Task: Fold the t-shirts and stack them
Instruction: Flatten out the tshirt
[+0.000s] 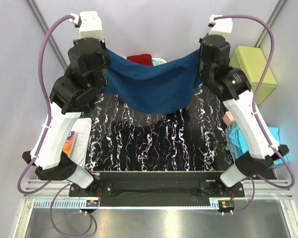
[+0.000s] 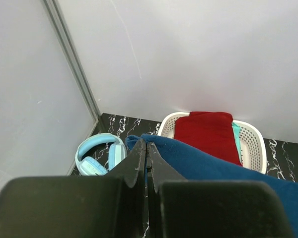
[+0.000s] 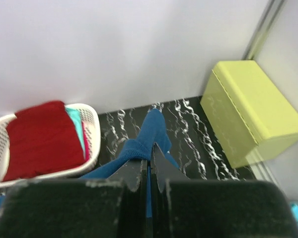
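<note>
A navy blue t-shirt (image 1: 151,84) hangs stretched between my two grippers above the far half of the table, sagging in the middle; no print shows. My left gripper (image 2: 147,148) is shut on its left edge (image 2: 208,163). My right gripper (image 3: 150,151) is shut on its right edge (image 3: 146,136). A dark red t-shirt (image 2: 206,131) lies folded in a white basket (image 2: 251,144) behind the blue one, with a strip of turquoise cloth (image 3: 75,121) beside it. The red shirt also shows in the top view (image 1: 140,59) and right wrist view (image 3: 39,136).
Light blue headphones (image 2: 97,153) lie at the far left corner. A yellow-green box (image 1: 253,69) stands at the far right. Turquoise and pink cloth (image 1: 236,136) is piled at the right table edge. Papers (image 1: 74,144) lie at the left edge. The black marbled tabletop (image 1: 154,144) lies below.
</note>
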`<state>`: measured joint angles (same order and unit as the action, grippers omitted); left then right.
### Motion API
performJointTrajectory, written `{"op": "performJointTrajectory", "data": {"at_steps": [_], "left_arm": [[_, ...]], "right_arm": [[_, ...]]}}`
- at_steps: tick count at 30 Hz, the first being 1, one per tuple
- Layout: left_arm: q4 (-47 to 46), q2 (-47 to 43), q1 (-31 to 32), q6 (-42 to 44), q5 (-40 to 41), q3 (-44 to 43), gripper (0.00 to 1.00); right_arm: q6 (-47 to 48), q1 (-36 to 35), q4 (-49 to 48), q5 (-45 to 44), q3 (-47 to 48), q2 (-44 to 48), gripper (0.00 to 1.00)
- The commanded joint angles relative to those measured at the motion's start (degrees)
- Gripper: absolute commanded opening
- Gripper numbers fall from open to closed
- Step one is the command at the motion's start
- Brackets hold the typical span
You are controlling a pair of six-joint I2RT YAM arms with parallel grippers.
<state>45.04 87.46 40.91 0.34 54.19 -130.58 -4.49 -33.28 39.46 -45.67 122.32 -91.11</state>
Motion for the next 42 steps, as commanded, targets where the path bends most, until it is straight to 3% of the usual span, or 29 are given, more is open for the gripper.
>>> {"op": "performJointTrajectory", "data": {"at_steps": [1, 6, 12, 18, 24, 29, 35, 38, 41, 42], "left_arm": [[-3.8, -4.4, 2.2, 3.3, 2.6, 6.4, 0.0], [-9.8, -8.3, 1.7, 7.7, 4.4, 14.5, 0.0], [-12.0, -4.1, 0.2, 8.3, 2.4, 9.8, 0.0], [-8.7, 2.4, -3.6, 0.6, -3.2, 8.5, 0.0], [-7.3, 7.7, -11.4, -7.5, -13.5, -2.9, 0.0], [-7.5, 8.5, -10.2, -8.2, -14.7, -8.9, 0.0], [-8.3, 4.7, -6.4, -3.8, -10.0, -2.9, 0.0], [-7.2, 2.4, -6.4, -4.7, -9.8, 5.0, 0.0], [-4.8, -1.8, -6.4, -8.3, -9.8, 17.1, 0.0], [-4.7, -3.6, -6.4, -9.6, -10.1, 25.2, 0.0]], "right_arm": [[2.4, -1.1, -4.0, -4.9, -9.7, 8.6, 0.0], [6.1, -1.0, -9.3, -7.8, -19.9, 13.9, 0.0], [7.7, 1.3, -9.2, -6.9, -12.9, 8.3, 0.0], [2.7, 5.2, -7.7, -4.0, -6.9, 0.4, 0.0], [3.3, 5.3, -9.3, -1.0, 9.0, -7.4, 0.0], [3.5, 4.8, -10.0, 0.3, 12.8, -7.4, 0.0], [4.2, 3.0, -9.4, -3.7, 5.0, -2.9, 0.0], [2.8, 3.1, -8.9, -4.9, -5.7, 1.0, 0.0], [-3.1, 3.1, -8.2, -3.9, -21.0, 7.9, 0.0], [-5.2, 3.1, -7.4, -3.6, -27.9, 9.9, 0.0]]}}
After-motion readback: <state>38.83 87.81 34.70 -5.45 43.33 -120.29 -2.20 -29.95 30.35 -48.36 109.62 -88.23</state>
